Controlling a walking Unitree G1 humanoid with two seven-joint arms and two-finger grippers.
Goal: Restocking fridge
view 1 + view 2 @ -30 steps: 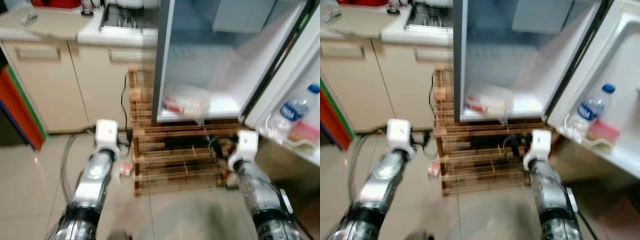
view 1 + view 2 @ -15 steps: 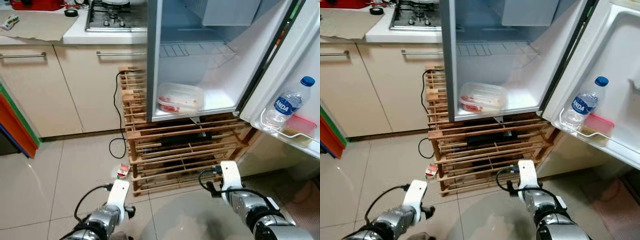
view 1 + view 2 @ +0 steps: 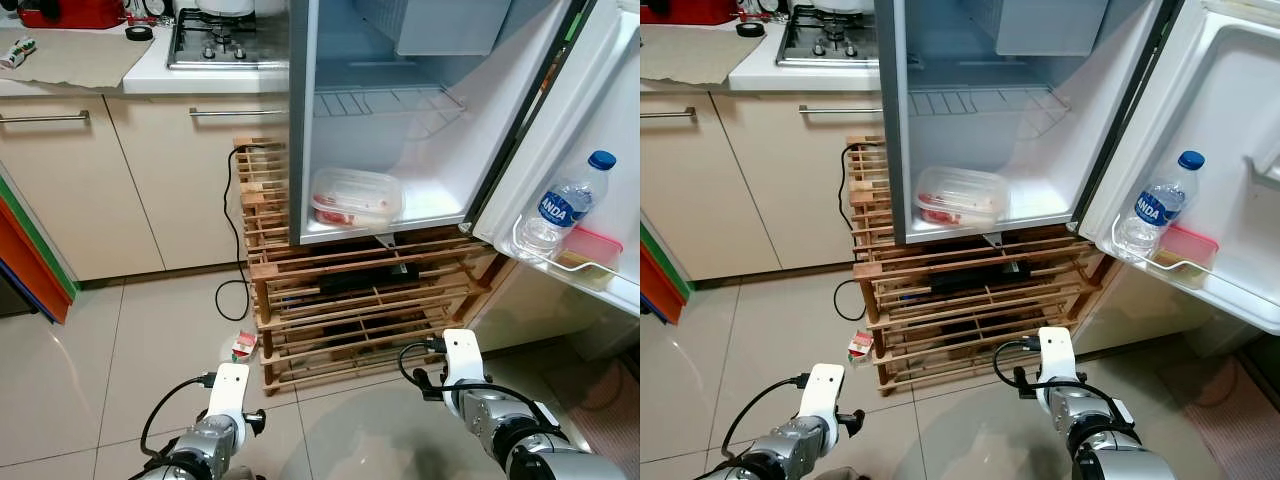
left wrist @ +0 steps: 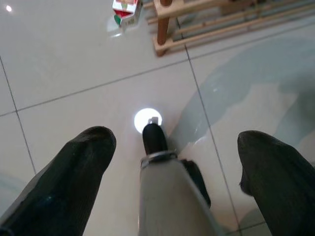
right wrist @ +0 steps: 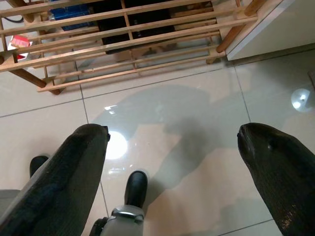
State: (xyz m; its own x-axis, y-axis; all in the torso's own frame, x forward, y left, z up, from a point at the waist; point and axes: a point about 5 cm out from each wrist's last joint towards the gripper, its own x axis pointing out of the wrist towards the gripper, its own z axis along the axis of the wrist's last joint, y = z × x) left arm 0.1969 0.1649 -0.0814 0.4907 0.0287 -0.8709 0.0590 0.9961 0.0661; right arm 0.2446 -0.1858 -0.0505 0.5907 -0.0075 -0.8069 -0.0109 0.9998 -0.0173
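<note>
1. Wrist views: left gripper (image 4: 174, 147) and right gripper (image 5: 184, 152) had fingers spread wide, nothing held, both low over tiled floor (image 3: 120, 350).
2. Small carton (image 3: 243, 345) lay lower left-centre by wooden rack (image 3: 350, 310); prob. left to stock.
3. Fridge (image 3: 400, 110) stood open upper centre: food container (image 3: 356, 196) inside, water bottle (image 3: 565, 205) in door at right. Judged early/mid task.
4. Top shelves cut off; carton label too small to read.
</note>
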